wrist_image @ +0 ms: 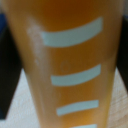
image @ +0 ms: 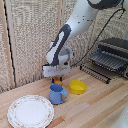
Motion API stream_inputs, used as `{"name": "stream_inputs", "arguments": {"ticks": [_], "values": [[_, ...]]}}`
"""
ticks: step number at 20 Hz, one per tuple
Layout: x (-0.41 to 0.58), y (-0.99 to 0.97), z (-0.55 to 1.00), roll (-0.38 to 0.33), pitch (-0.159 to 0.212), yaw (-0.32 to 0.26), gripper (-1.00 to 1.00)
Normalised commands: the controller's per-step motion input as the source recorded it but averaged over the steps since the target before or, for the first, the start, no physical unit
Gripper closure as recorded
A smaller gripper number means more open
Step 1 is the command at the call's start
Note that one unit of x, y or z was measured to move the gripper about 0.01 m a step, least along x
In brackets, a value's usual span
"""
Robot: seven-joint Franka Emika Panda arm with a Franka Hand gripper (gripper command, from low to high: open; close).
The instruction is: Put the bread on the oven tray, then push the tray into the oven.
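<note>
One arm, white clamp low over the wooden table, just behind the blue mug. Bread shows as a small orange-brown bit poking out under the clamp block, right between the dark fingers. Wrist view is filled by bread: blurry orange surface with pale curved stripes, dark finger shapes on both edges, a sliver of wood at the corners. Fingers are on both sides of it, jaws still wide but closing, not yet clenched on the bread. Can't tell whether the bread touches the table or is lifted; mug hides its lower end in the exterior view.

Containers: blue mug stands upright, handle toward the exterior view's right, inside not visible. Yellow bowl sits just beside the mug on the exterior view's right, looks to hold nothing. White patterned plate lies at the front on the exterior view's left, near the mug, bare.

Oven is well apart on the exterior view's right, grey top, front open. Oven pan, dark barred rack, sticks out of the oven front, nothing on it. Another dark wire piece lies lower, in front of the oven.
</note>
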Motion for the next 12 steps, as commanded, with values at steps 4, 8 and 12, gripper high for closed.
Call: {"name": "stream_inputs", "arguments": {"ticks": [4, 8, 12], "values": [[0.016, 0.04, 0.72, 0.0, -0.003, -0.204, 1.0], [0.111, 0.0, 0.93, -0.015, 0.015, -0.297, 1.0], [0.253, -0.02, 0.85, -0.075, 0.038, -0.3, 1.0]]}}
